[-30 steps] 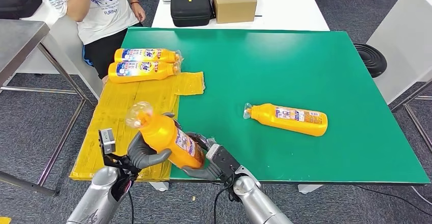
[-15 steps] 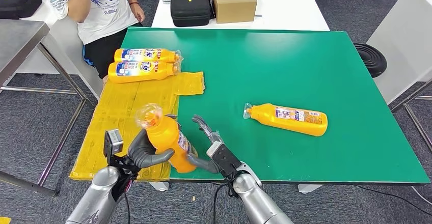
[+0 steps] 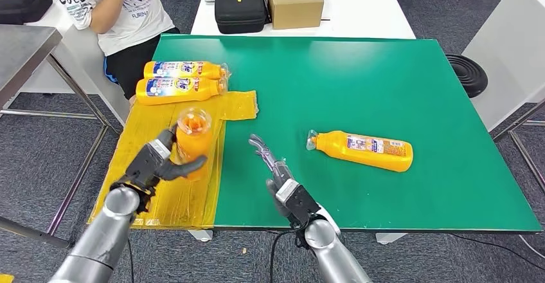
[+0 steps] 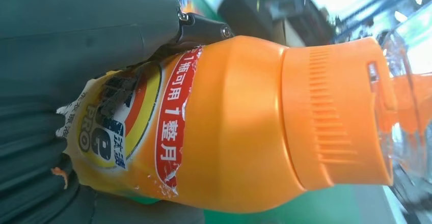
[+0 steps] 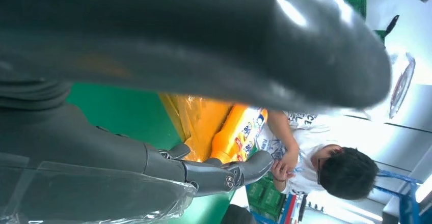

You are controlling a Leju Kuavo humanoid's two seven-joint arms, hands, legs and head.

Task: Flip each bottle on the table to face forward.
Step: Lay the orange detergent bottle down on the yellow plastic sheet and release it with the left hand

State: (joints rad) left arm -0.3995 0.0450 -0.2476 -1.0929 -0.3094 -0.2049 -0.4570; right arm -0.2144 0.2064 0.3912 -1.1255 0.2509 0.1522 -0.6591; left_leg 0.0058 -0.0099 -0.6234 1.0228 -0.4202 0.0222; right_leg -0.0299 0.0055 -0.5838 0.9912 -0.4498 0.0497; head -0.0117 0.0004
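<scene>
My left hand (image 3: 154,162) grips an orange bottle (image 3: 191,138) above the yellow sheet (image 3: 151,183) at the table's left front, its clear cap end pointing up toward me. The left wrist view shows that bottle (image 4: 239,127) close up, with a red and yellow label and a ribbed orange cap, held in my left hand (image 4: 76,56). My right hand (image 3: 283,183) is open over the green table (image 3: 360,83), fingers stretched forward, holding nothing. Another orange bottle (image 3: 363,149) lies on its side to its right. Two bottles (image 3: 183,80) lie side by side at the sheet's far end.
A person in a white shirt (image 3: 122,6) sits at the table's far left corner, close to the two bottles. A black case (image 3: 240,6) and a cardboard box (image 3: 294,0) stand on the white table behind. A grey metal table (image 3: 26,45) is at left.
My left hand has carried the bottle to the left over the yellow sheet. My right hand has moved up and away from it, open.
</scene>
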